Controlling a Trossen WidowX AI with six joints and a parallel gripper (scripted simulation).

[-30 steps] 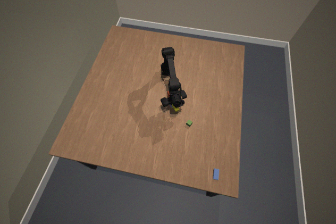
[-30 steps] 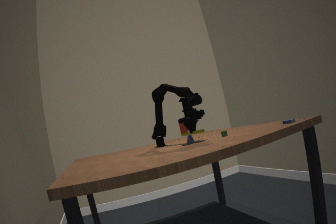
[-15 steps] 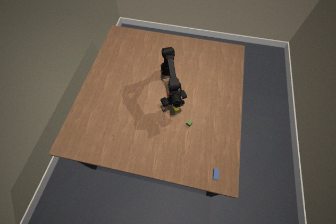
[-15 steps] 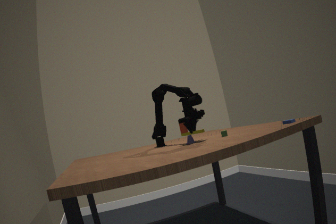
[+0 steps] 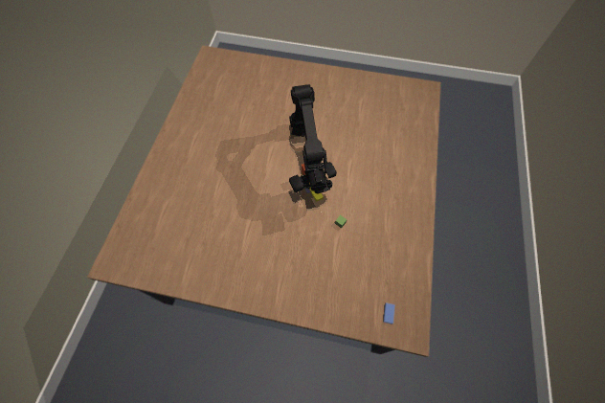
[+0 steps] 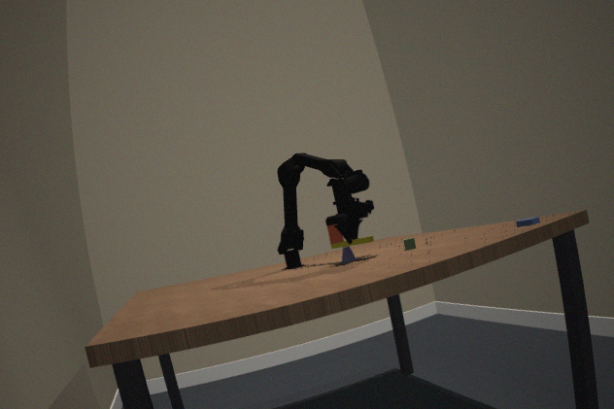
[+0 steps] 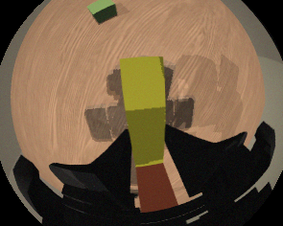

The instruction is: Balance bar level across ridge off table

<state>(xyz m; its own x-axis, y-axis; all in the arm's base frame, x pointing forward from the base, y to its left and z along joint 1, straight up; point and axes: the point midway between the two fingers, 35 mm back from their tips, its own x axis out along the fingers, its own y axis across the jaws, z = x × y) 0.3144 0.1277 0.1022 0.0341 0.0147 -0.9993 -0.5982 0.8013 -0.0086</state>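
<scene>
A yellow bar (image 5: 317,195) (image 6: 366,240) (image 7: 143,83) carries a red block (image 6: 334,234) (image 7: 156,187) on its end nearer the arm's base. My gripper (image 6: 352,241) (image 7: 146,129) is shut on the bar near its middle, one finger on each side. The blue-grey ridge (image 6: 348,256) stands on the table right under the bar, its top at or very near the bar's underside; whether they touch is too small to tell. The bar looks about parallel to the table top, with both ends above it. In the wrist view the bar hides the ridge.
A small green cube (image 5: 340,221) (image 6: 409,244) (image 7: 103,11) lies on the wooden table (image 5: 195,242) (image 6: 198,310) beyond the bar's far end. A flat blue block (image 5: 389,313) (image 6: 528,221) lies far off near a table corner.
</scene>
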